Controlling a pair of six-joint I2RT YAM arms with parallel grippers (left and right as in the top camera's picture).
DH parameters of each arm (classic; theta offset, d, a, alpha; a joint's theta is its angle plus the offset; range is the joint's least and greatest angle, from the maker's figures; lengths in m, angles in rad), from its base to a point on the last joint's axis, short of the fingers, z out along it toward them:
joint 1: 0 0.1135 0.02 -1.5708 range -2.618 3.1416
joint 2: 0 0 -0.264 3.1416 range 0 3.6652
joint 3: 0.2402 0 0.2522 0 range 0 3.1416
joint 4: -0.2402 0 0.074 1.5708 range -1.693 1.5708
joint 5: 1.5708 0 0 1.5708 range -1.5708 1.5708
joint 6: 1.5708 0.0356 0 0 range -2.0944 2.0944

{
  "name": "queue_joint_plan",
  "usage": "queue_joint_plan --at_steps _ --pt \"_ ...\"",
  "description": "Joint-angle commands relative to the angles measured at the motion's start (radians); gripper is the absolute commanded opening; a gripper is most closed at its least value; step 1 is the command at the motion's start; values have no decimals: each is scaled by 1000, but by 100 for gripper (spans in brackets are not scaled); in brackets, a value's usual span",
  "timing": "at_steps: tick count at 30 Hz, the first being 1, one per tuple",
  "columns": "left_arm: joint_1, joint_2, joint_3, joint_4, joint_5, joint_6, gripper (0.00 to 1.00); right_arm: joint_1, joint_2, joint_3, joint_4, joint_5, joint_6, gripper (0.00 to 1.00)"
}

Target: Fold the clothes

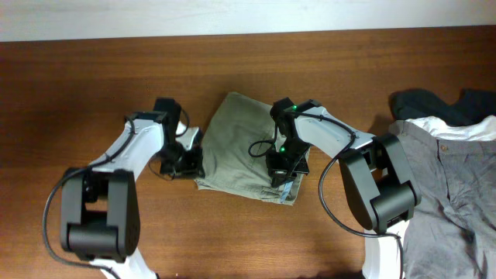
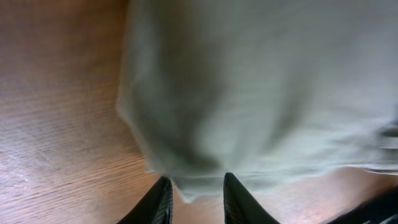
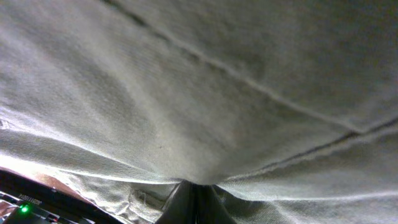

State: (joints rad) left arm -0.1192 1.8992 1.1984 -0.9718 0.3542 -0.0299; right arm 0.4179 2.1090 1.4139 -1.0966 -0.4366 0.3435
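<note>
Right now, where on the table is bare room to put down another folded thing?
Free: the far strip of table behind the shorts, and the near patch in front of them, between the arm bases. Crowded: the right end, under grey trousers and dark clothes, and both sides of the shorts, where the left gripper and right gripper sit.

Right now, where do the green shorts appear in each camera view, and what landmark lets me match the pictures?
Overhead: the shorts lie in the middle of the picture.
Left wrist: they fill the upper right, blurred, with the lower edge near the bottom.
Right wrist: they fill nearly the whole picture, with seams running across.
Shared landmark: the brown wooden table, also seen left of the shorts in the left wrist view.
</note>
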Motion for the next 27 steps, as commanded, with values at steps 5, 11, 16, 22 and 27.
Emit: queue_joint_plan --at_steps 5,11,16,22,27 --pt "190 27 0 -110 110 8 18 1 27 -18 9 39 -86 4" --pt "136 -23 -1 -117 313 111 19 0 -24 26 46 -132 -201 5" --pt "14 -20 -53 31 113 -11 6 -69 -166 149 18 15 -197 5" --pt "-2 15 -149 370 -90 -298 1 -126 -257 215 16 27 -197 6" --pt "65 27 -11 645 -27 -321 2 -116 -249 212 90 151 -196 10"
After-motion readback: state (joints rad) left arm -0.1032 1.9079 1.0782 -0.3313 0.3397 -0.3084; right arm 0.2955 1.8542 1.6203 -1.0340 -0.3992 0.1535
